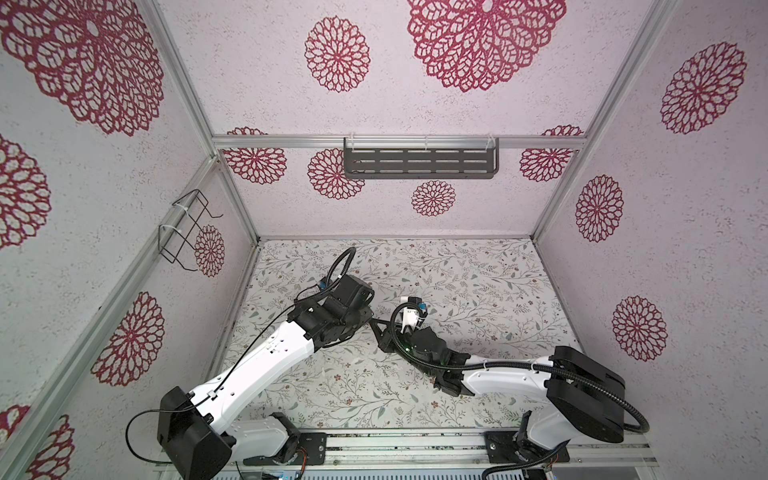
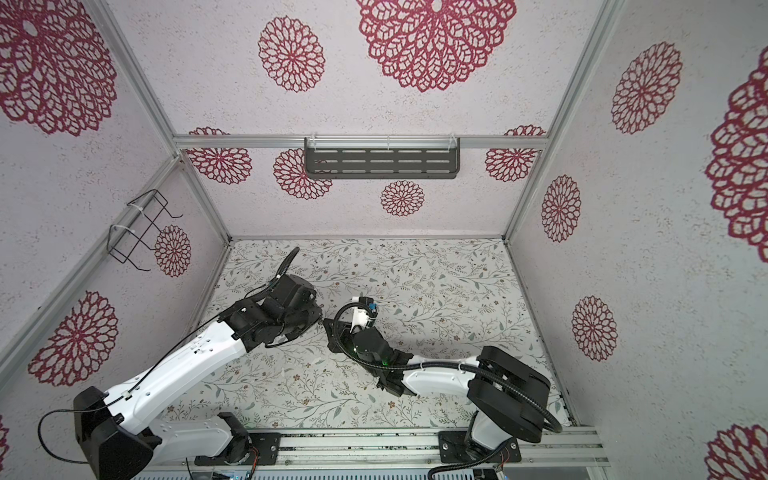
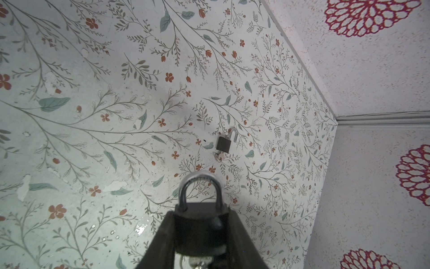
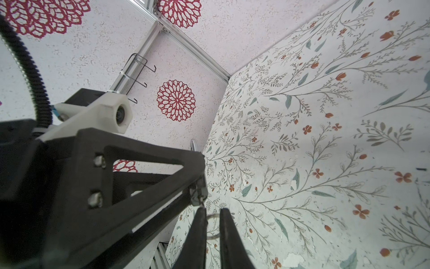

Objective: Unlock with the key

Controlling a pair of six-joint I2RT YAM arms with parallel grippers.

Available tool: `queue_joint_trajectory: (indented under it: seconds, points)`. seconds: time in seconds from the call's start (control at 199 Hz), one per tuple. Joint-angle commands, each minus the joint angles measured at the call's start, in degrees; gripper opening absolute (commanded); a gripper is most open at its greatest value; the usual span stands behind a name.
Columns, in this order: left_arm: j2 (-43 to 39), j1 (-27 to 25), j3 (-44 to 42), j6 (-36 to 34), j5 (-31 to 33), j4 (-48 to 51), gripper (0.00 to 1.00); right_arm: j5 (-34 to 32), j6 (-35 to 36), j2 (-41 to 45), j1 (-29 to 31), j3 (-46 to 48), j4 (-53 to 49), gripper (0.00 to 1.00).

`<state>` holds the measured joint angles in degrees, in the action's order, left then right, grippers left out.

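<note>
Black wedge-shaped fingers [image 3: 162, 240] of the left claw [image 3: 200, 213] sit closest to the left wrist camera, clenched on the square body of a black metal padlock [image 3: 197, 230]. They press on its 2 opposite sides. Its silver U-shaped shackle [image 3: 200, 186] sticks out past the fingertips, with both legs seated in the body. Behind the body, toward the claw's palm, a silver piece shows between the fingers, too blurred to name.

Well ahead of the left claw's fingertips, a 2nd black padlock [image 3: 222, 144] lies flat on the pale floral-printed tabletop [image 3: 93, 139]. Its silver shackle is swung open, and a small silver key [image 3: 218, 158] touches its base end.

In the right wrist view the right claw [image 4: 213, 209] points at the base end of the held padlock, its tips just beside it. Its 2 dark fingers [image 4: 197, 237] stand narrowly apart, and a thin silver key ring [image 4: 213, 215] shows in the gap between them. Whether the fingers pinch a key there cannot be told, since that spot is too small and shadowed. The left claw's triangular finger frame fills the side of that view beside the right claw's tips.

In both top views the 2 claws meet tip to tip above the tabletop, between the white-and-black left arm [image 1: 270, 357] and the white-and-black right arm [image 1: 498, 370].
</note>
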<state>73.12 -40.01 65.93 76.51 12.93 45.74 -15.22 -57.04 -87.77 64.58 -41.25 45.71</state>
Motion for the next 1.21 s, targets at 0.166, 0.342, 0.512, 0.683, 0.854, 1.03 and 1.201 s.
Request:
queue_joint_trajectory:
  seconds: [0.166, 0.342, 0.512, 0.683, 0.854, 1.03, 1.201]
  points:
    - [-0.8, 0.5, 0.6, -0.1, -1.2, -3.3, 0.0, 1.2, 0.7, 0.6, 0.9, -1.3, 1.7, 0.17]
    - [-0.8, 0.5, 0.7, 0.0, -1.2, -3.1, 0.0, 1.6, 0.7, 0.0, 0.8, -2.0, 1.5, 0.18]
    - [-0.8, 0.5, 0.8, 0.0, -1.1, -3.1, 0.0, 2.8, 0.8, -0.7, 0.9, -3.2, 1.4, 0.18]
    - [-0.8, 0.6, 0.9, 0.0, -1.3, -3.3, 0.0, 2.7, 0.8, -0.8, 0.9, -3.1, 1.4, 0.18]
    - [-0.3, 0.8, 0.9, -0.2, -1.5, -3.4, 0.0, 4.0, 1.0, -1.5, 1.0, -4.1, 1.9, 0.18]
    - [-0.5, 0.8, 0.9, -0.1, -1.7, -3.9, 0.0, 2.1, -0.2, -1.0, 0.8, -3.1, 0.8, 0.15]
    - [-0.6, 0.9, 0.6, -0.2, -1.8, -3.7, 0.0, 0.8, 0.7, 0.3, 0.7, -3.0, -0.7, 0.14]
